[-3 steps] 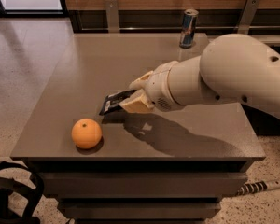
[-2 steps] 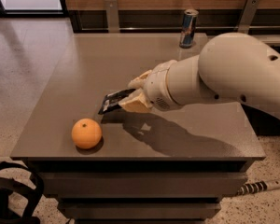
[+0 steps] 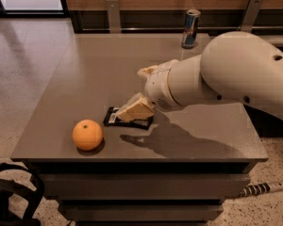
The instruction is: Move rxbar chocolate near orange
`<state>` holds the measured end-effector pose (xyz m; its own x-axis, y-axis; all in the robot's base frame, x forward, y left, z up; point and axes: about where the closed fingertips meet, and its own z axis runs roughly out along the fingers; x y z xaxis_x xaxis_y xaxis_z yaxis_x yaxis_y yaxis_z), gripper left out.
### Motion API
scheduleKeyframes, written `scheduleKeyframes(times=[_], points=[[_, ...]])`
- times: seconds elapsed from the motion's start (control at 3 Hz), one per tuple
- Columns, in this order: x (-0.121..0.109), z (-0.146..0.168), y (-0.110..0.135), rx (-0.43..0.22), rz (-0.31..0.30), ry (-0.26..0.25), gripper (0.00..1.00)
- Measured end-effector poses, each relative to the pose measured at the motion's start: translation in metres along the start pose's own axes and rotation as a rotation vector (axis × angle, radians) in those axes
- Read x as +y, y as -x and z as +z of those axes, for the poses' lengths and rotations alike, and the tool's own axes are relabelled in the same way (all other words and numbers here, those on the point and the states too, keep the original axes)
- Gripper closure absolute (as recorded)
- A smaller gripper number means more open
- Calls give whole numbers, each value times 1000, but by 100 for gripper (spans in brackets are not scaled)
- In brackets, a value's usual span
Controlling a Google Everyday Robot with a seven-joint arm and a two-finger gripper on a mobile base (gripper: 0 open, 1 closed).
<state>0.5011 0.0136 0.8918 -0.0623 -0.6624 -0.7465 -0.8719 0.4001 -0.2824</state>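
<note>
The rxbar chocolate [image 3: 124, 120], a flat black bar with white label marks, lies low on the grey table [image 3: 85, 74], just right of the orange [image 3: 87, 134]. The orange is round and bright and sits near the table's front left edge. A small gap separates the two. My gripper [image 3: 136, 109] comes in from the right on the big white arm [image 3: 226, 74]. It sits right over the middle of the bar and is open. The gripper hides part of the bar.
A tall blue and silver drink can [image 3: 190, 28] stands at the table's far edge. A wooden wall with metal brackets runs behind the table. A dark strap [image 3: 14, 192] and a cable [image 3: 262, 189] lie on the floor in front.
My gripper has opened and let go of the bar. The bar was tilted up before and now lies flat at table level beside the orange.
</note>
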Motion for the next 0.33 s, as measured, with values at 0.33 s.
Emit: scheduleKeyframes(times=[0.33], points=[[0,0,0,0,-1,0,0]])
